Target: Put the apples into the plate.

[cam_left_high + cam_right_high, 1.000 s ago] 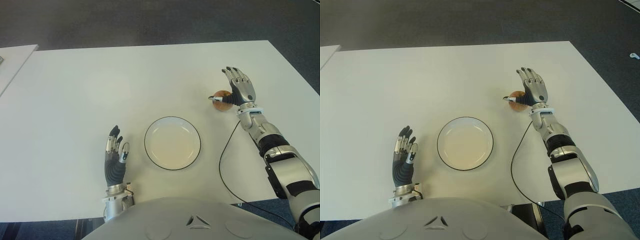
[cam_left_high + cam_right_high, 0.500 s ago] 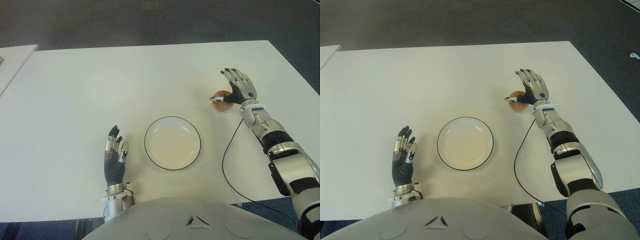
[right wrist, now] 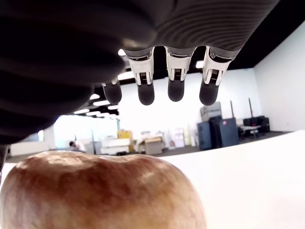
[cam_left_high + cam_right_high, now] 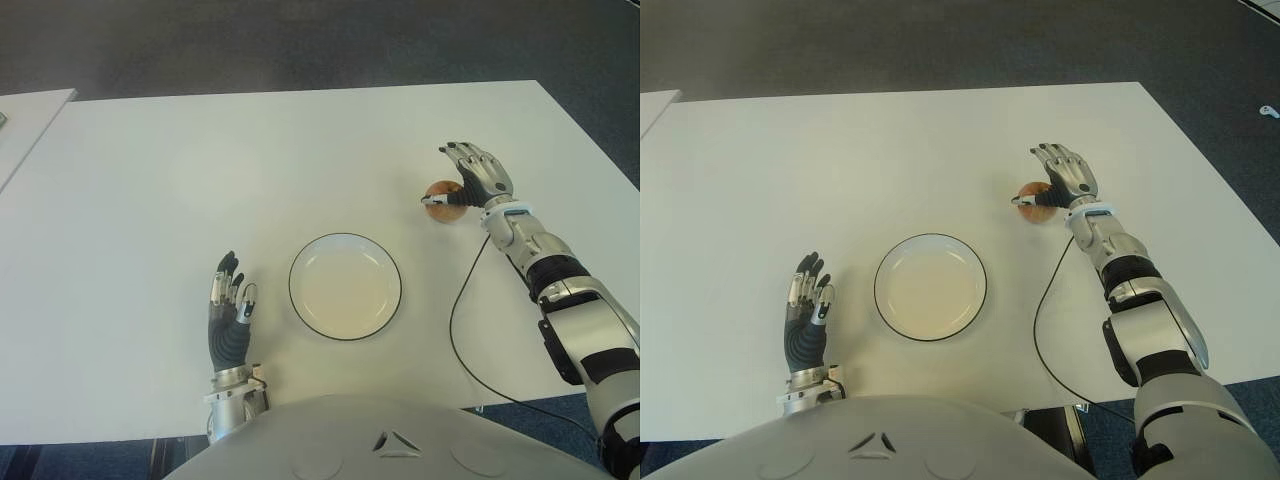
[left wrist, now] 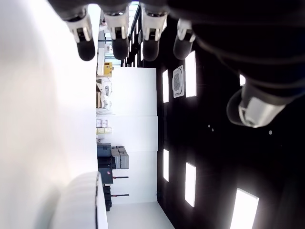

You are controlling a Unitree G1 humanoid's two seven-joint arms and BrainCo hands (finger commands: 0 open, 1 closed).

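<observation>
A red-yellow apple [image 4: 440, 201] sits on the white table [image 4: 200, 170], right of the plate. My right hand [image 4: 470, 180] hovers over its right side, fingers [image 3: 174, 81] spread and stretched above it, thumb lying across its near side. In the right wrist view the apple [image 3: 100, 191] fills the space just under the palm, with the fingertips clear of it. The white plate [image 4: 345, 286] with a dark rim stands at the middle front with nothing in it. My left hand [image 4: 230, 310] shows at the front, left of the plate, fingers straight.
A black cable [image 4: 455, 330] trails from the right wrist across the table to its front edge. A second white table [image 4: 25, 125] stands off to the far left. Dark floor lies beyond the far edge.
My right hand has turned a little while staying over the apple. The apple, the plate and the left hand stay where they were.
</observation>
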